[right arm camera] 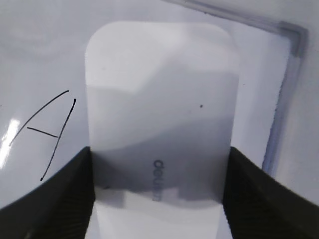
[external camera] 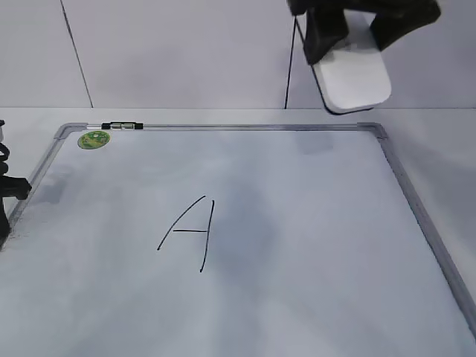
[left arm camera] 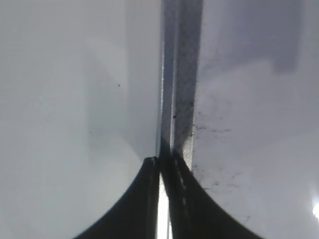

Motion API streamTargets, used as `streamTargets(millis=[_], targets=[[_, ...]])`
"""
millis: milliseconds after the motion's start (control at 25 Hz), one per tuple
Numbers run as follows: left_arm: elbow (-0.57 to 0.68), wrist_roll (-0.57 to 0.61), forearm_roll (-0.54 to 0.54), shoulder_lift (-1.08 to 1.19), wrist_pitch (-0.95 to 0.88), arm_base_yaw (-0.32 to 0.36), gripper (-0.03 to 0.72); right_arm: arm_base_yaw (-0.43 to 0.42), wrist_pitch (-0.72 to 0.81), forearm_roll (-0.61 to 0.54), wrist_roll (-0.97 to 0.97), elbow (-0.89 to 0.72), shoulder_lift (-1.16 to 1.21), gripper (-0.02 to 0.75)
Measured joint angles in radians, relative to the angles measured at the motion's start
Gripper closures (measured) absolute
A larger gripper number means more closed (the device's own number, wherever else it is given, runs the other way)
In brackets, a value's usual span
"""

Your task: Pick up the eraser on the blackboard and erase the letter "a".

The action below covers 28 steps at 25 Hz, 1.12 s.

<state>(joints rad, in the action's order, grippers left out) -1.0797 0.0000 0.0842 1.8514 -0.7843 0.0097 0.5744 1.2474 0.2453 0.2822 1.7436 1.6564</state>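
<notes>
- Right claw (external camera: 357, 44) is pinching the eraser (external camera: 352, 80) across its long sides, lifted clear of the blackboard (external camera: 312, 297), hanging above the frame corner at 1 o'clock in the exterior view.
- In the right wrist view the eraser (right arm camera: 159, 114) is sitting square between the fingers (right arm camera: 55, 199), white top facing the camera, so the felt is likely pointing down, ready for wiping.
- Only mark showing is the capital "A" (external camera: 190, 232) near board centre; no lowercase "a" is visible anywhere, so I'm judging the capital to be the letter to erase.
- Left claw (left arm camera: 163, 199) is pressed together, nothing between the fingers, parked at 9 o'clock over the board's left frame rail, probably holding the board steady.
- Green sticker (external camera: 94, 139) is sitting at 11 o'clock, untouched.
- Worktop (external camera: 223, 116) is showing beyond the far rail.
</notes>
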Motion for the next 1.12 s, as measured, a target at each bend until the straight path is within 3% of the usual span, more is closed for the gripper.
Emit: streamTargets(millis=[240, 640, 1120], targets=[[0.0, 0.0, 0.0, 0.0, 0.0, 0.0, 0.674, -0.035, 0.008, 0.047, 0.022, -0.002, -0.106, 0.203], [0.0, 0.006, 0.003, 0.001, 0.0, 0.0, 0.674, -0.228, 0.011, 0.062, 0.027, -0.14, -0.204, 0.203], [0.0, 0.006, 0.006, 0.001, 0.002, 0.0, 0.674, -0.293, 0.007, 0.066, 0.03, -0.38, -0.196, 0.203]])
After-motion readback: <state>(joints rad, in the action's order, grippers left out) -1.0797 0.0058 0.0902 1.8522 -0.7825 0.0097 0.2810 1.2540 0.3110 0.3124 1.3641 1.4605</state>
